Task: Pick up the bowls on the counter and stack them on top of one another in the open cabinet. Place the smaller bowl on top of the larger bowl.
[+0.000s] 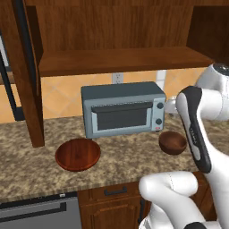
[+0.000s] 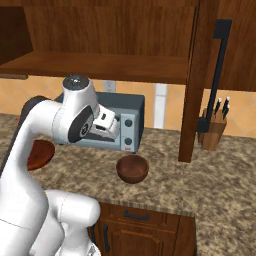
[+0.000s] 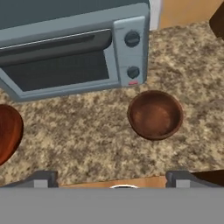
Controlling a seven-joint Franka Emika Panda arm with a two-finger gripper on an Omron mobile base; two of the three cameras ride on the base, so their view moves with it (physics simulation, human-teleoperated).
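Note:
The smaller bowl (image 1: 172,142) (image 2: 132,168) (image 3: 155,114), deep and dark brown, stands on the granite counter (image 1: 125,167) in front of the toaster oven's right end. The larger bowl (image 1: 78,154) (image 2: 40,154) (image 3: 5,131), wide and reddish-brown, lies to the left of it, in front of the oven's left end. My gripper (image 3: 111,180) hangs above the counter's front edge, well above both bowls and nearer the small one. Its fingertips (image 3: 41,178) stand wide apart, open, with nothing between them. The open cabinet's shelf (image 1: 120,60) (image 2: 100,66) runs above the oven and bears nothing.
A grey-blue toaster oven (image 1: 123,108) (image 2: 125,127) (image 3: 70,52) stands against the wall under the shelf. Vertical wooden panels (image 1: 29,89) (image 2: 192,95) bound the cabinet on each side. A knife block (image 2: 212,131) sits at the far right.

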